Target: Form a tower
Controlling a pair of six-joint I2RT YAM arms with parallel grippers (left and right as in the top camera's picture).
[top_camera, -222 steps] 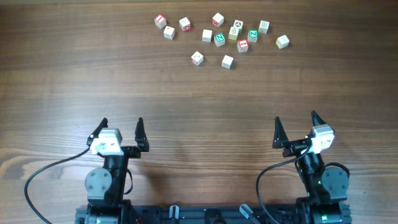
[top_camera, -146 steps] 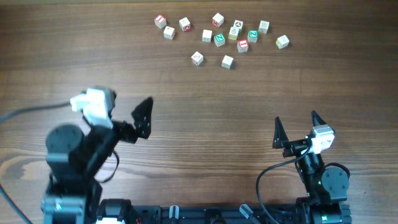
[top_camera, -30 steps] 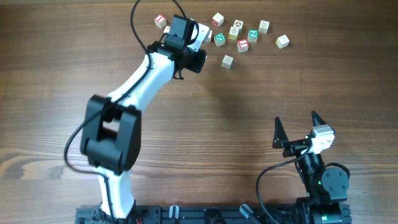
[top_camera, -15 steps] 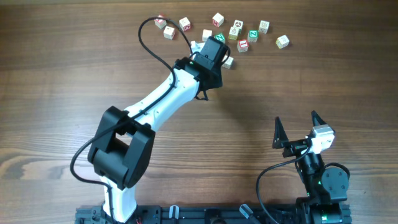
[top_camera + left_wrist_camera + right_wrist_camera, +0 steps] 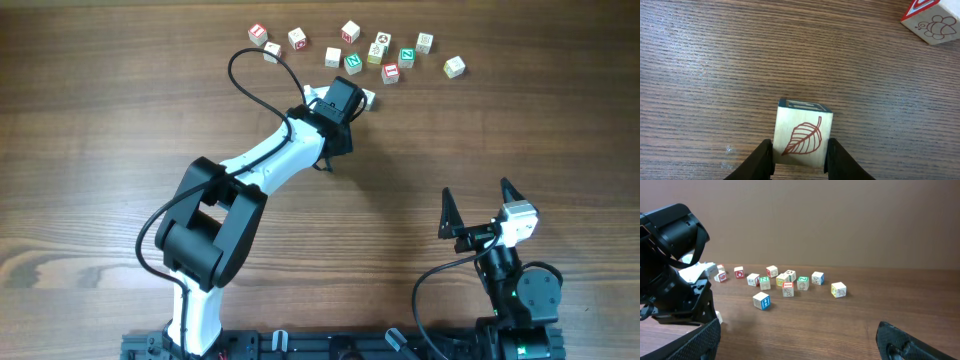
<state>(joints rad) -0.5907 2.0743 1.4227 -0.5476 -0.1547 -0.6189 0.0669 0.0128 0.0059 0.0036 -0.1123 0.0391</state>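
Observation:
My left gripper (image 5: pixel 799 150) is shut on a pale wooden cube (image 5: pixel 802 136) with a red leaf drawn on its face, low over the wood. Overhead, that gripper (image 5: pixel 350 99) sits at the front of the scattered letter cubes, right beside a lone pale cube (image 5: pixel 368 97). A green-faced cube (image 5: pixel 353 62) and a second green one (image 5: pixel 407 57) lie among the rest. No tower is in view; the cubes lie singly. My right gripper (image 5: pixel 477 192) stands open near the front edge, with nothing between its fingers (image 5: pixel 690 340).
Several loose letter cubes spread along the far side, from a red one (image 5: pixel 258 33) to a pale one (image 5: pixel 454 67). A cube with a bee drawing (image 5: pixel 932 20) lies ahead of the left gripper. A blue "H" cube (image 5: pixel 761 300) sits nearest the right arm.
The left arm has swung right along the front of the cubes, closing on the leaf cube beside the lone pale cube. The right arm has not moved.

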